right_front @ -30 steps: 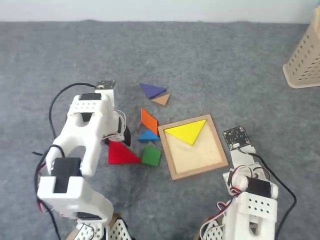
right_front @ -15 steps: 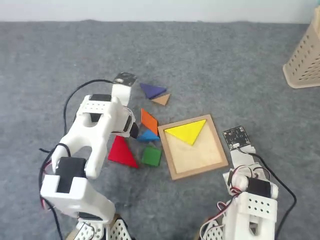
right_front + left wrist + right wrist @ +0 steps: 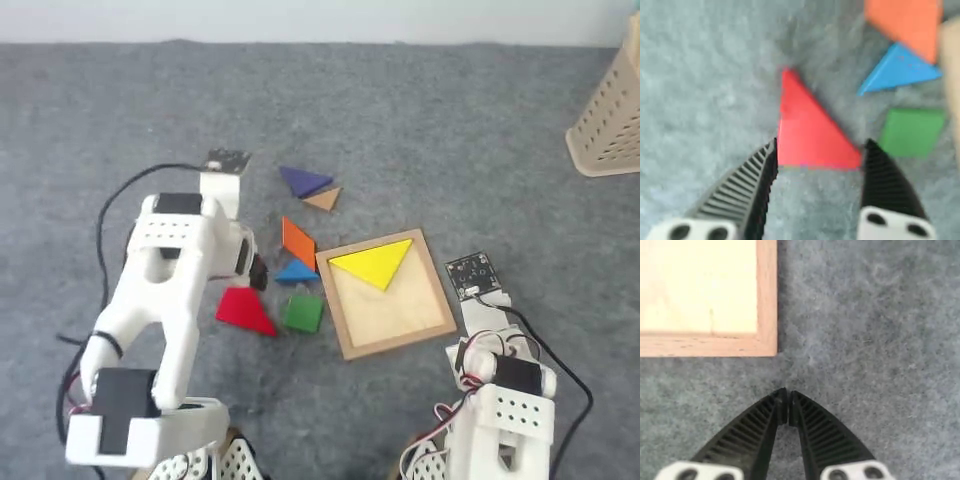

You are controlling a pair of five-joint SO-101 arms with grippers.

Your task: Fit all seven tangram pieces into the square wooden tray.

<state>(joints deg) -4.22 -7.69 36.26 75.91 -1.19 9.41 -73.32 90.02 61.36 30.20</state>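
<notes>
The square wooden tray (image 3: 440, 293) holds a yellow triangle (image 3: 375, 263) in its far half. Left of the tray lie a red triangle (image 3: 243, 311), a green square (image 3: 303, 313), a blue triangle (image 3: 297, 272) and an orange piece (image 3: 297, 241). Farther back are a purple triangle (image 3: 303, 180) and a tan triangle (image 3: 323, 198). My left gripper (image 3: 817, 160) is open over the red triangle (image 3: 807, 135), one jaw on either side of its near edge. My right gripper (image 3: 788, 407) is shut on nothing, over the carpet by the tray's corner (image 3: 767, 342).
A beige slatted basket (image 3: 610, 110) stands at the far right edge. The grey carpet (image 3: 450, 130) is bare behind the tray. The right arm's body (image 3: 500, 400) sits near the front edge, right of the tray.
The left arm swung toward the pieces and then drew back left; the red triangle has turned and shifted slightly. The right arm has not moved.
</notes>
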